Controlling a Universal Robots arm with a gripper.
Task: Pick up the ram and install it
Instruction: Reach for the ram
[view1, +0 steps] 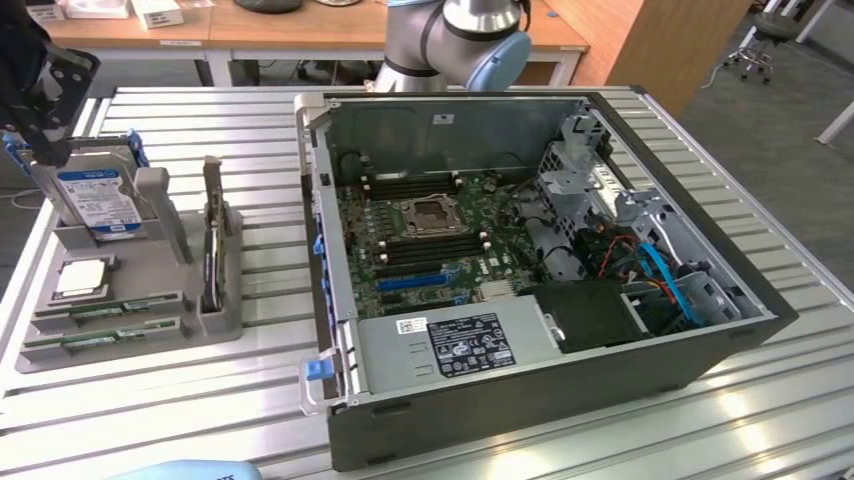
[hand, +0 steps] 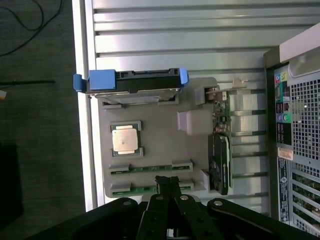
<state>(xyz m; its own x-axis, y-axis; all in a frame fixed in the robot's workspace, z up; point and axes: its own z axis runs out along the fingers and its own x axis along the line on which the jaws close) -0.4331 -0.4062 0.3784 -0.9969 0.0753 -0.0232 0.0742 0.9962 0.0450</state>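
Two ram sticks (hand: 150, 167): on edge in slots at the grey tray's (hand: 160, 142) end, cradled for reaching from above.
My gripper (hand: 167, 180): jaws closed, holding nothing, hanging above the outer stick.
Computer case (view1: 534, 410): beside tray, side open, board (view1: 427, 240) bare for fitting.

Under the matt black gripper (hand: 167, 180) lies a matt grey plastic tray (hand: 160, 137) on a ribbed, brushed-metal table (hand: 175, 45). At the fingertips, the ram (hand: 137, 189) is green circuit board. Just beyond it, the processor (hand: 124, 140) has a shiny silver metal lid.
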